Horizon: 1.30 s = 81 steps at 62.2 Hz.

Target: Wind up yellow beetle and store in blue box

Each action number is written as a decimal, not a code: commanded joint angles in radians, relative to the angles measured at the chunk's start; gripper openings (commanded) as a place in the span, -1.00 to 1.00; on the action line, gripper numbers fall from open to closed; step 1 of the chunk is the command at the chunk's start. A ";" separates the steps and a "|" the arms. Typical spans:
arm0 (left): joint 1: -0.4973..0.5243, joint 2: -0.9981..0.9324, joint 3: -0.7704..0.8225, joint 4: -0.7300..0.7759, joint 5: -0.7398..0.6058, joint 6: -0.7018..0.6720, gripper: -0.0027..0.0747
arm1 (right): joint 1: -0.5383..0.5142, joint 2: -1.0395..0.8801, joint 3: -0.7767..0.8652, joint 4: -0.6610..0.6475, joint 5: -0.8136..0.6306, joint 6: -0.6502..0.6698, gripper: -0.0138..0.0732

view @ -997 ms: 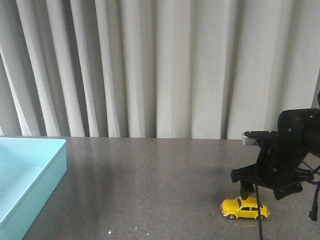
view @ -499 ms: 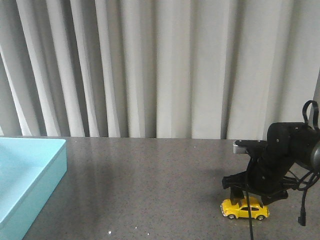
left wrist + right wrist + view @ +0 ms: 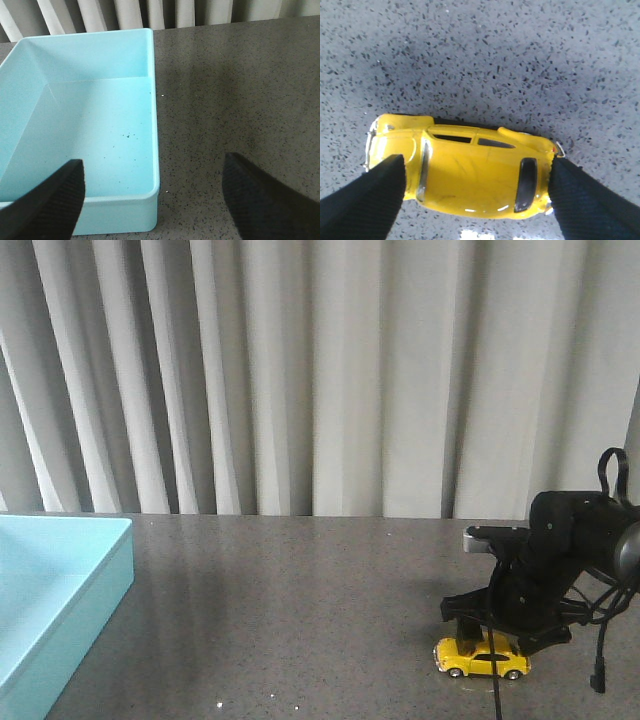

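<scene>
The yellow beetle (image 3: 482,658) stands on its wheels on the dark speckled table at the front right. My right gripper (image 3: 487,642) is down over it. In the right wrist view the two black fingers are over the nose and tail of the beetle (image 3: 470,175), and the right gripper (image 3: 477,200) is open. The blue box (image 3: 60,580) lies at the far left of the table. In the left wrist view my left gripper (image 3: 151,197) is open and empty, above the near right corner of the blue box (image 3: 155,125).
The dark speckled table (image 3: 300,600) stretches between the box and the car. A grey pleated curtain (image 3: 300,370) closes off the back. A black cable (image 3: 600,660) hangs from the right arm beside the car.
My right gripper has moved left and down over the beetle. The beetle has shifted slightly to the left on the table.
</scene>
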State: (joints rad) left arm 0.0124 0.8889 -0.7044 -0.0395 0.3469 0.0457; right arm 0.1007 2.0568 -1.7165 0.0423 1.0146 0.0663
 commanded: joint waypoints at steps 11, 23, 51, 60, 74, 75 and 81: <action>-0.005 -0.006 -0.034 -0.011 -0.062 -0.006 0.51 | -0.006 -0.020 -0.025 -0.014 0.000 -0.005 0.66; -0.005 -0.006 -0.034 -0.011 -0.058 -0.006 0.51 | -0.034 -0.016 -0.025 -0.005 0.020 -0.020 0.66; -0.005 -0.006 -0.034 -0.011 -0.058 -0.005 0.51 | -0.263 -0.016 -0.025 0.029 0.027 -0.179 0.66; -0.005 -0.006 -0.034 -0.011 -0.058 -0.005 0.51 | -0.345 -0.016 -0.025 0.030 0.000 -0.228 0.66; -0.005 -0.006 -0.034 -0.011 -0.058 -0.005 0.51 | -0.438 -0.016 -0.025 0.031 -0.004 -0.331 0.66; -0.005 -0.006 -0.034 -0.011 -0.058 -0.006 0.51 | -0.446 -0.016 -0.025 0.031 -0.004 -0.334 0.66; -0.005 -0.006 -0.034 -0.011 -0.058 -0.006 0.51 | -0.476 -0.016 -0.025 0.066 -0.012 -0.345 0.66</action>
State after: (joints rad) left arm 0.0124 0.8889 -0.7044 -0.0395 0.3542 0.0457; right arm -0.3387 2.0694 -1.7275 0.1322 1.0227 -0.2403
